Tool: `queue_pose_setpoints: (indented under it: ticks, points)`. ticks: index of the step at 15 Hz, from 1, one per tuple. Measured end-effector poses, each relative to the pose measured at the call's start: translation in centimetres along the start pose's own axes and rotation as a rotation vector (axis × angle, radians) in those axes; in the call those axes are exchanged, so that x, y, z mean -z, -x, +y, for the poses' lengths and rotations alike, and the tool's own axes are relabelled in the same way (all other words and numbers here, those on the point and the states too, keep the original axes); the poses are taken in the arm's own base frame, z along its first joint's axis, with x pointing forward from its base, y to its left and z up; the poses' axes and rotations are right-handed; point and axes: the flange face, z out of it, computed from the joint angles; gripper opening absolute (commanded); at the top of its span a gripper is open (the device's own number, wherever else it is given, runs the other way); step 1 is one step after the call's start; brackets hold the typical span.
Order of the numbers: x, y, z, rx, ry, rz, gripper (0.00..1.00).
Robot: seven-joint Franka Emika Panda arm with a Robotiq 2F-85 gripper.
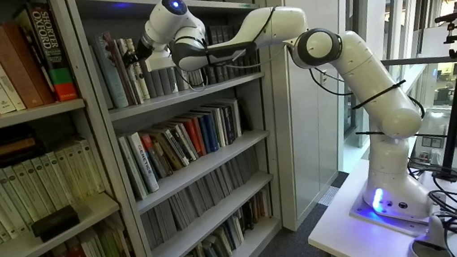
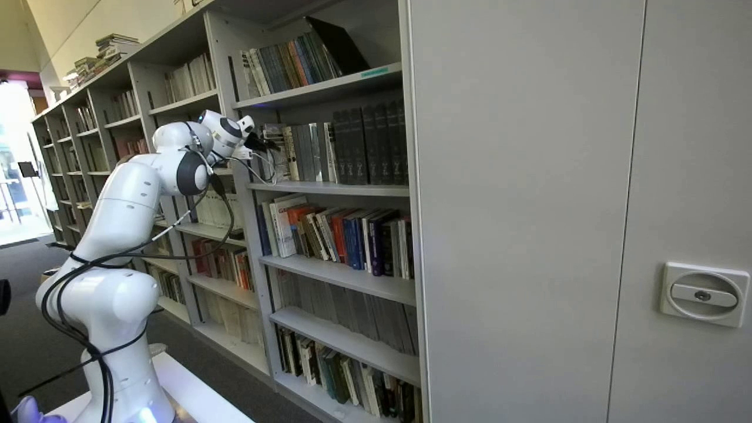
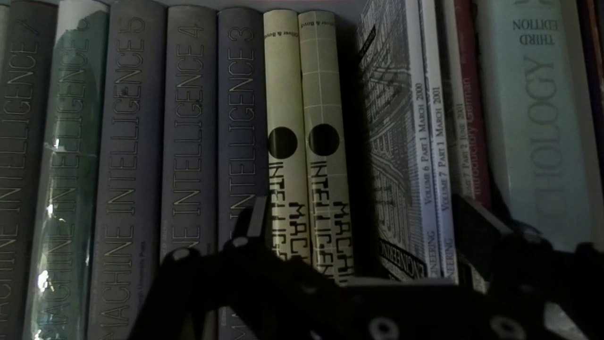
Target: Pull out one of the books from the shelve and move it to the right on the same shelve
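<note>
Plainly, the black two-fingered pincer (image 3: 361, 215) had its dark fingers (image 3: 476, 236) parted wide, in front of upright books (image 2: 370, 144) on the flat grey metal shelf (image 1: 187, 96). That shelf ran across the tall grey bookcase (image 1: 107, 133), just above a row of colourful mixed books (image 1: 198, 137). Upside down in the wrist view, two slim cream books (image 3: 321, 113) with black discs on their spines showed between the fingers, next to a dark gap and a grey-patterned cover (image 3: 394, 141) beside thin white journals (image 3: 439, 156). Whether either finger touched a spine, I could not tell. Grey-violet hardbacks (image 3: 132, 132) lettered Machine Intelligence adjoined the cream pair, while a thick pale-green book (image 3: 542, 132) stood beyond the journals. From the white tabletop (image 1: 339, 234), where its base (image 1: 395, 198) stood, the white jointed arm (image 1: 365, 76) stretched across to the shelf in both exterior views
</note>
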Motion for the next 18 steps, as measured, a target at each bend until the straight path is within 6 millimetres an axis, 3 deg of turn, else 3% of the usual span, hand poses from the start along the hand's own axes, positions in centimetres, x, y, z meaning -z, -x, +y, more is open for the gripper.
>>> queue_pose_setpoints:
  ticks: [12, 18]
  points:
    - [-1.2, -1.3, 3.2, -0.014, 0.055, 0.017, 1.00]
    - [-1.3, -1.4, 3.5, -0.015, 0.060, 0.017, 1.00]
